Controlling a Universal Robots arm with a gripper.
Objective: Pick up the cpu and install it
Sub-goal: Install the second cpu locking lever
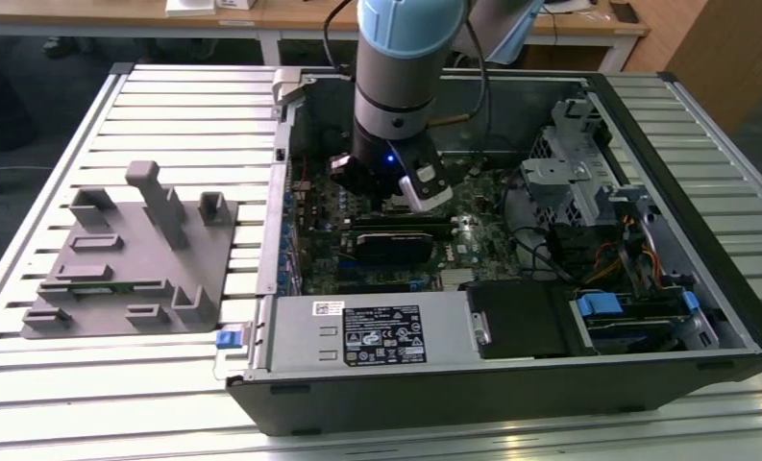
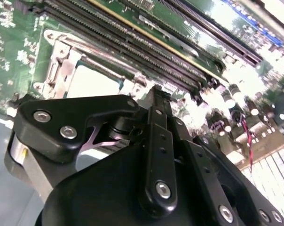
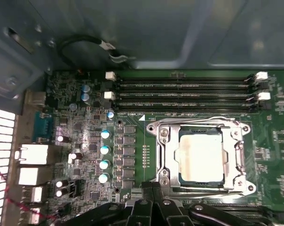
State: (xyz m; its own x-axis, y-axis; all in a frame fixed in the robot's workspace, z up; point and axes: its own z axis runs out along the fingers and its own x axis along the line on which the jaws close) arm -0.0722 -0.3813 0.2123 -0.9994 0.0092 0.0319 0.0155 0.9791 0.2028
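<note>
I'm seeing the cpu [image 3: 201,157] already lying inside the metal-framed socket [image 3: 163,157] on the motherboard [image 3: 85,136], and with the gripper [image 3: 153,188] hovering just beside it, fingers looking pressed together and holding nothing, I'm worrying a slightly crooked seating is risking bent contacts.

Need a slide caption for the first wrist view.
The cpu lies inside the metal-framed socket beside the memory slots.

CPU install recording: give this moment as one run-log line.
cpu: seated in socket | pincer: above motherboard, beside socket, holding nothing visible | case: open
</note>
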